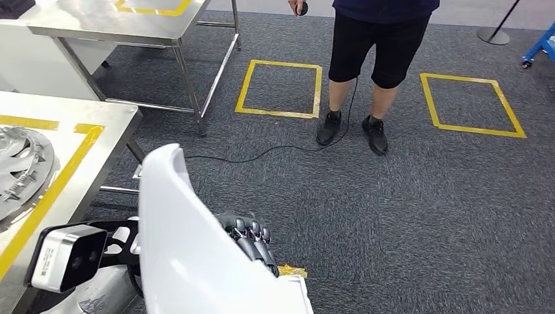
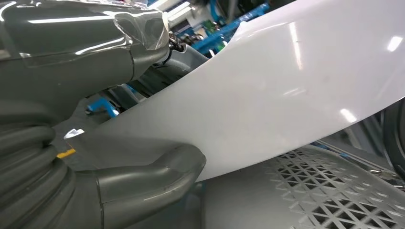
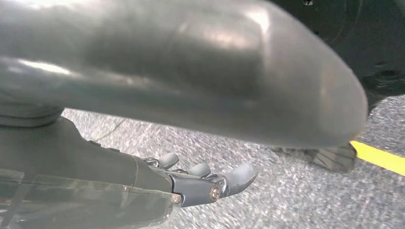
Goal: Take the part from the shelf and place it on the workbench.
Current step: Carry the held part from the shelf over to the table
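The part is a large, glossy white curved panel [image 1: 186, 248] that rises from the bottom of the head view. My left hand [image 1: 252, 241] grips it, dark fingers wrapped over its right edge. In the left wrist view the thick grey thumb [image 2: 143, 179] presses one face of the white panel [image 2: 286, 90] and the fingers clamp the other. The steel workbench [image 1: 105, 140] with yellow tape lines stands just left of the panel. My right hand [image 3: 205, 183] hangs over the grey carpet, fingers stretched out and holding nothing.
A silver wheel cover [image 1: 19, 170] lies on the workbench. A second steel table [image 1: 111, 23] stands behind it. A person [image 1: 376, 52] stands ahead on the carpet, with a black cable [image 1: 262, 154] trailing past. Yellow taped squares [image 1: 281, 88] mark the floor.
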Action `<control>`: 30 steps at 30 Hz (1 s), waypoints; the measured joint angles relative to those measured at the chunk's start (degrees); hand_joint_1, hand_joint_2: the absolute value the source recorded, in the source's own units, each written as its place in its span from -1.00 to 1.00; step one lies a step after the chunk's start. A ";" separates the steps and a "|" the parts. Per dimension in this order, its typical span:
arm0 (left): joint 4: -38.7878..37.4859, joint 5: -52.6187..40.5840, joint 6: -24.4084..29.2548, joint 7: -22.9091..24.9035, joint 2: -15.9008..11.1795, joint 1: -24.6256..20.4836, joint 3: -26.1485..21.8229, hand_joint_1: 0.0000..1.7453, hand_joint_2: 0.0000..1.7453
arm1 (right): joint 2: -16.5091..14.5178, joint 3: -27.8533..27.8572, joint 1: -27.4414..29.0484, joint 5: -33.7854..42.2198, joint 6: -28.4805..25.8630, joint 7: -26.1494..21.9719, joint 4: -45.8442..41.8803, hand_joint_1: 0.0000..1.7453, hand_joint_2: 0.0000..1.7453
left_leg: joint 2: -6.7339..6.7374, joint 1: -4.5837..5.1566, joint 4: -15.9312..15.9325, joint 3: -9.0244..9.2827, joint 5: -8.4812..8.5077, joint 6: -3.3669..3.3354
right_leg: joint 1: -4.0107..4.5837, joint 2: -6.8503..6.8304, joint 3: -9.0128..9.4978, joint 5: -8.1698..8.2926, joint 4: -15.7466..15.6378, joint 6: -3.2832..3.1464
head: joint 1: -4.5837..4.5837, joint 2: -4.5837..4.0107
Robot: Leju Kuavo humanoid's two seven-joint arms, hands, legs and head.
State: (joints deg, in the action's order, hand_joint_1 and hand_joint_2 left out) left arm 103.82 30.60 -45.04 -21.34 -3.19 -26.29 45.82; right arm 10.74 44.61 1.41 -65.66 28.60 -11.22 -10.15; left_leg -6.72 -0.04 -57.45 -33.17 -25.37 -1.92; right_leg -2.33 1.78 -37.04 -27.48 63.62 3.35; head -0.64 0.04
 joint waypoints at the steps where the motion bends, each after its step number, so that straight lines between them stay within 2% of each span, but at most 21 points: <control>1: -0.20 0.16 0.08 0.28 0.07 -0.12 0.04 1.00 1.00 | -0.11 0.49 0.13 -0.08 0.21 0.16 -0.02 -1.00 -1.00 | -0.66 -0.02 -0.45 -0.19 -0.32 0.42 | -0.17 0.81 1.14 1.24 -2.78 0.00 | -0.04 0.00; 2: -0.39 0.26 0.18 0.46 0.14 -0.23 0.08 1.00 1.00 | -0.20 0.86 0.14 -0.14 0.33 0.28 -0.05 -1.00 -1.00 | -1.15 -0.02 -0.80 -0.42 -0.59 0.78 | -0.16 1.37 1.72 1.78 -4.11 -0.29 | -0.07 0.00; 4: -0.70 0.40 0.26 0.66 0.23 -0.35 0.13 1.00 1.00 | -0.37 1.37 -0.03 -0.22 0.40 0.44 -0.19 -1.00 -1.00 | -1.91 -0.23 -0.98 -0.70 -0.86 1.25 | 0.07 0.74 1.94 1.89 -4.36 -1.33 | -0.07 0.00; 5: -0.80 0.43 0.30 0.69 0.23 -0.40 0.11 1.00 1.00 | -0.43 1.50 -0.15 -0.28 0.43 0.45 -0.32 -1.00 -1.00 | -1.14 -0.26 -1.17 -0.87 -1.06 1.47 | 0.12 0.30 2.05 1.85 -4.41 -1.70 | -0.04 0.00; 7: -0.94 0.47 0.50 0.75 0.26 -0.66 0.09 1.00 1.00 | -0.56 1.65 -0.09 -0.59 0.58 0.43 -0.50 -1.00 -1.00 | 2.39 -0.18 -3.68 -2.06 -2.55 1.94 | 0.11 -0.73 2.33 1.71 -4.54 -2.42 | 0.23 0.00; 8: -1.02 0.48 0.60 0.70 0.28 -0.79 0.06 1.00 1.00 | -0.59 1.69 0.04 -0.92 0.68 0.35 -0.55 -1.00 -1.00 | 4.50 -0.14 -6.72 -3.56 -4.03 2.12 | 0.27 -1.32 2.48 1.56 -4.55 -2.73 | 0.36 0.00; 9: -1.12 0.49 0.62 0.58 0.28 -0.90 0.04 1.00 1.00 | -0.62 1.70 0.18 -1.32 0.76 0.21 -0.56 -1.00 -1.00 | 5.62 -0.18 -10.61 -5.55 -5.72 2.24 | 0.42 -2.01 2.60 1.38 -4.54 -2.98 | 0.50 0.00; 11: -1.34 0.49 0.36 0.23 0.25 -0.94 0.03 1.00 1.00 | -0.63 1.65 0.30 -2.00 0.81 -0.21 -0.56 -1.00 -1.00 | 6.20 -0.29 -17.16 -9.30 -7.69 2.29 | 0.72 -3.52 2.78 1.09 -4.52 -3.35 | 0.54 0.00; 12: -1.42 0.49 0.22 0.16 0.22 -0.95 0.07 1.00 1.00 | -0.64 1.59 0.22 -2.19 0.82 -0.38 -0.56 -1.00 -1.00 | 6.29 -0.28 -17.68 -9.85 -7.18 2.20 | 0.85 -4.24 2.92 0.94 -4.52 -3.44 | 0.55 0.00; 14: -1.48 0.50 0.25 0.27 0.23 -1.13 0.22 1.00 1.00 | -0.73 1.40 -0.09 -2.50 0.82 -0.54 -0.56 -1.00 -1.00 | 7.04 -0.07 -12.28 -7.41 -3.66 1.61 | 1.15 -5.55 3.47 0.55 -4.55 -3.49 | 0.55 0.00; 15: -1.49 0.57 0.32 0.39 0.23 -1.37 0.36 1.00 1.00 | -0.78 1.28 -0.22 -2.71 0.82 -0.58 -0.55 -1.00 -1.00 | 8.38 0.26 -8.07 -5.26 -1.89 1.09 | 1.29 -6.17 3.82 0.32 -4.58 -3.46 | 0.53 0.00; 16: -1.49 0.74 0.37 0.50 0.24 -1.69 0.55 1.00 1.00 | -0.84 1.14 -0.31 -2.96 0.82 -0.62 -0.54 -1.00 -1.00 | 9.66 0.64 -4.66 -3.50 -0.77 0.62 | 1.51 -6.78 4.10 0.12 -4.63 -3.36 | 0.48 0.00; 18: -1.55 1.22 0.39 0.62 0.23 -2.32 0.98 1.00 1.00 | -0.92 0.94 -0.46 -3.31 0.82 -0.68 -0.49 -1.00 -1.00 | 11.00 1.33 -1.65 -2.05 -0.36 -0.01 | 1.67 -8.03 4.45 -0.17 -4.75 -3.00 | 0.43 0.00; 20: -1.66 1.36 0.39 0.63 0.19 -2.58 1.36 1.00 1.00 | -0.99 0.80 -0.71 -3.45 0.74 -0.70 -0.46 -1.00 -1.00 | 9.58 1.44 -1.02 -1.66 -0.14 -0.35 | 1.73 -9.35 4.85 -0.36 -5.10 -2.54 | 0.46 0.00; 21: -1.72 1.15 0.47 0.58 0.17 -2.66 1.51 1.00 1.00 | -1.02 0.72 -0.83 -3.50 0.63 -0.71 -0.44 -1.00 -1.00 | 8.83 1.27 -0.31 -1.11 0.20 -0.53 | 1.67 -8.89 4.98 -0.59 -4.94 -2.34 | 0.42 0.00; 23: -1.92 0.45 0.75 0.39 0.22 -2.98 1.91 1.00 1.00 | -1.00 0.54 -0.82 -3.62 0.42 -0.72 -0.33 -1.00 -1.00 | 7.31 0.80 0.98 0.01 0.97 -0.92 | 1.53 -5.91 3.71 -2.18 -1.81 -2.33 | 0.32 0.00; 24: -2.07 0.01 0.93 0.23 0.25 -3.09 2.15 1.00 1.00 | -0.93 0.44 -0.72 -3.78 0.37 -0.71 -0.27 -1.00 -1.00 | 6.52 0.66 1.24 0.11 1.13 -1.01 | 1.36 -3.98 2.06 -3.47 1.57 -2.47 | 0.25 0.00; 26: -2.26 -1.00 1.48 -0.08 0.24 -3.00 2.58 1.00 1.00 | -0.80 0.17 -0.50 -4.20 0.37 -0.70 -0.13 -1.00 -1.00 | 4.85 0.57 1.22 0.12 1.17 -1.09 | 1.29 -2.46 -1.87 -5.57 8.46 -2.55 | 0.09 0.00; 27: -2.31 -1.63 1.94 -0.18 0.21 -2.88 2.72 1.00 1.00 | -0.76 -0.05 -0.45 -4.45 0.37 -0.72 -0.04 -1.00 -1.00 | 3.90 0.54 1.18 0.13 1.13 -1.04 | 1.19 -2.29 -3.04 -5.50 9.84 -2.24 | 0.09 0.00; 28: -2.32 -2.20 2.44 -0.23 0.20 -2.81 2.80 1.00 1.00 | -0.75 -0.26 -0.45 -4.65 0.37 -0.75 0.03 -1.00 -1.00 | 2.98 0.47 1.09 0.16 1.05 -0.93 | 1.04 -2.18 -3.11 -4.47 8.93 -1.72 | 0.09 0.00; 30: -2.32 -2.86 3.29 -0.28 0.17 -2.75 2.84 1.00 1.00 | -0.76 -0.63 -0.49 -4.98 0.38 -0.84 0.13 -1.00 -1.00 | 1.18 0.21 0.48 0.13 0.63 -0.33 | 0.39 -0.95 -0.62 -0.66 1.81 -0.31 | 0.07 0.00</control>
State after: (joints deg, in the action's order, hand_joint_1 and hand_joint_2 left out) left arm 101.50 27.73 -41.75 -21.62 -3.02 -29.03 48.66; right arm 9.98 43.99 0.92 -70.64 28.98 -12.05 -10.02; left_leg -5.54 0.17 -56.97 -33.05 -24.74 -2.25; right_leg -1.94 0.83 -37.66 -28.14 65.44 3.04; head -0.57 0.04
